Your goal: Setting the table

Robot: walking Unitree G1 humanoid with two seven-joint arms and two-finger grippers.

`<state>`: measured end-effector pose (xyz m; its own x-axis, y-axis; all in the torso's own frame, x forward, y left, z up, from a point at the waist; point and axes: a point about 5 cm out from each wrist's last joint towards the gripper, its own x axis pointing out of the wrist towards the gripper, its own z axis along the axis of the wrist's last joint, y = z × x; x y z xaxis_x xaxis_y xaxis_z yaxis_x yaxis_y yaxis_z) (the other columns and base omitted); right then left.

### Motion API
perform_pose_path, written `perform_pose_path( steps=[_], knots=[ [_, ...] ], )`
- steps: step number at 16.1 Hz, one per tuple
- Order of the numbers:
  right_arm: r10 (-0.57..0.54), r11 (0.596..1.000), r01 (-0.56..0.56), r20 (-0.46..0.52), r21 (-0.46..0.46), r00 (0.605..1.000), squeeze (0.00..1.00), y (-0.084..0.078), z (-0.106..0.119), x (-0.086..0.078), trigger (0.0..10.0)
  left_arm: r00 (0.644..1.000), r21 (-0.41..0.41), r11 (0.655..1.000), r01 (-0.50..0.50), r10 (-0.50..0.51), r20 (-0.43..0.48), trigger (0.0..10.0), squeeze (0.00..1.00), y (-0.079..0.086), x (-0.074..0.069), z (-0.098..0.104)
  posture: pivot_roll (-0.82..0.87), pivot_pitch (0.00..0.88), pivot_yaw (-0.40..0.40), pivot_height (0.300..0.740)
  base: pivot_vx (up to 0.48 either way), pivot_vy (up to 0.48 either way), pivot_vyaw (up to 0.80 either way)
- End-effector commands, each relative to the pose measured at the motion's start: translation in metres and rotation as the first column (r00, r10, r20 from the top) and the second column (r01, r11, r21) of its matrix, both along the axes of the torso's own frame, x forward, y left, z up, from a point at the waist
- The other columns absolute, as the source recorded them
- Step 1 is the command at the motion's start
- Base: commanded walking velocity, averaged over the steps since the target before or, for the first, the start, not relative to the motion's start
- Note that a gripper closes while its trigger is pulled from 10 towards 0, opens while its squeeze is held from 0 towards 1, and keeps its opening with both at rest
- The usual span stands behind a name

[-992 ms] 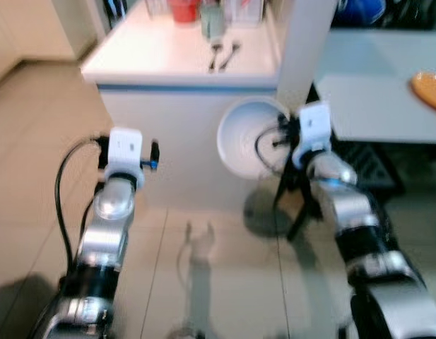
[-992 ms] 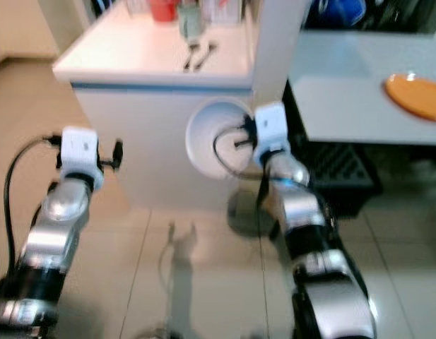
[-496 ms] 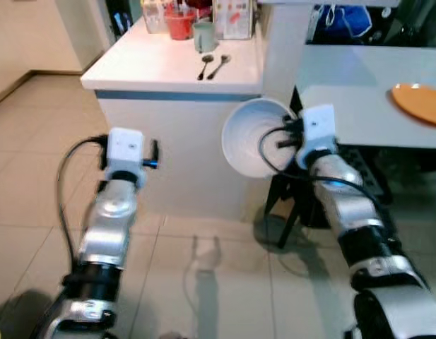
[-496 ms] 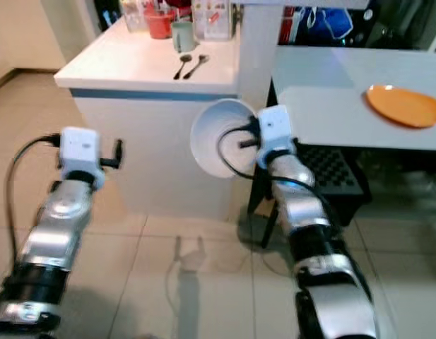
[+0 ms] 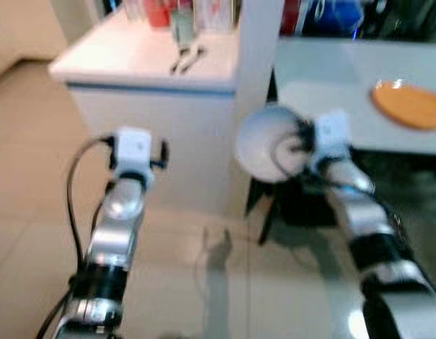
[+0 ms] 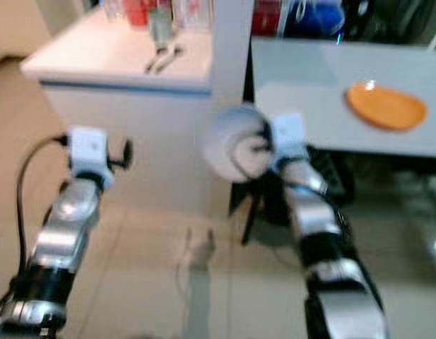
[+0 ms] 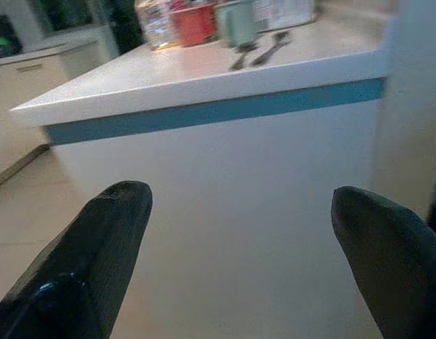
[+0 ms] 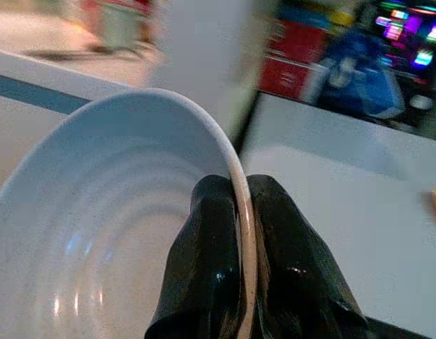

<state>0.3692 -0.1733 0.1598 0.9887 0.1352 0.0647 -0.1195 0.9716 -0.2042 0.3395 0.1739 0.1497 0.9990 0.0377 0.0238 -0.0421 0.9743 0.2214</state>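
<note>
A white ribbed bowl (image 5: 268,151) hangs on its side in the air, in front of the white counter (image 5: 140,62) and beside the grey table (image 5: 323,78). My right gripper (image 8: 240,205) is shut on the bowl's rim, one black finger inside and one outside. An orange plate (image 5: 408,104) lies on the grey table to the right. My left gripper (image 7: 239,240) is open and empty, its fingers (image 7: 97,247) spread wide and aimed at the counter's white side. A spoon and fork (image 5: 185,56) lie on the counter.
A green cup (image 5: 181,25) and a red container (image 5: 158,13) stand at the back of the counter. A white pillar (image 5: 258,42) rises between counter and table. Dark chair legs (image 5: 263,212) stand under the table. Beige tiled floor (image 5: 34,198) lies to the left.
The camera has swung right, so the counter sits further left and the picture is blurred. The right gripper still holds the bowl, now nearer the table's edge.
</note>
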Motion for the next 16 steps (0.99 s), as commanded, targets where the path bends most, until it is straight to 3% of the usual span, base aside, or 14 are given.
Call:
perform_pose_path(
  steps=[1, 7, 12, 13, 15, 16],
  knots=[
    [0.038, 0.999, -0.038, 0.060, 0.006, 0.997, 0.00, 0.013, 0.010, 0.002, 10.0, 1.000, 0.008, 1.000, -0.021, 0.021, 0.007, 10.0, 0.00, 0.009, 0.001, 0.004, 0.05, 0.066, 0.039, 0.740, 0.337, -0.337, 0.00],
    [0.048, 0.999, -0.048, 0.055, -0.004, 0.997, 0.00, 0.015, 0.005, 0.000, 10.0, 1.000, 0.011, 1.000, -0.010, 0.010, 0.013, 10.0, 0.00, 0.007, 0.003, 0.007, 0.05, 0.063, 0.045, 0.740, 0.338, -0.337, 0.00],
    [0.128, 0.991, -0.128, 0.003, -0.040, 0.992, 0.00, 0.016, -0.021, -0.011, 10.0, 0.999, 0.012, 0.999, 0.038, -0.038, -0.002, 10.0, 0.00, 0.000, 0.002, 0.004, 0.05, 0.066, 0.047, 0.740, 0.201, -0.204, 0.00],
    [0.147, 0.988, -0.148, -0.012, -0.033, 0.989, 0.00, 0.014, -0.026, -0.014, 10.0, 0.997, -0.015, 0.997, 0.073, -0.073, -0.018, 10.0, 0.00, -0.002, 0.001, 0.001, 0.06, 0.062, 0.048, 0.740, 0.000, 0.000, 0.00],
    [0.151, 0.989, -0.150, -0.071, 0.011, 0.986, 0.00, 0.003, -0.046, -0.021, 10.0, 0.983, -0.178, 0.969, 0.174, -0.180, -0.020, 10.0, 0.00, -0.004, -0.009, -0.002, 0.06, 0.054, 0.049, 0.740, 0.000, 0.000, 0.00],
    [0.137, 0.990, -0.135, -0.093, 0.029, 0.986, 0.00, -0.004, -0.054, -0.024, 10.0, 0.981, -0.217, 0.958, 0.187, -0.195, -0.014, 10.0, 0.00, 0.000, -0.014, -0.005, 0.07, 0.045, 0.046, 0.740, 0.000, 0.000, 0.00]
  ],
)
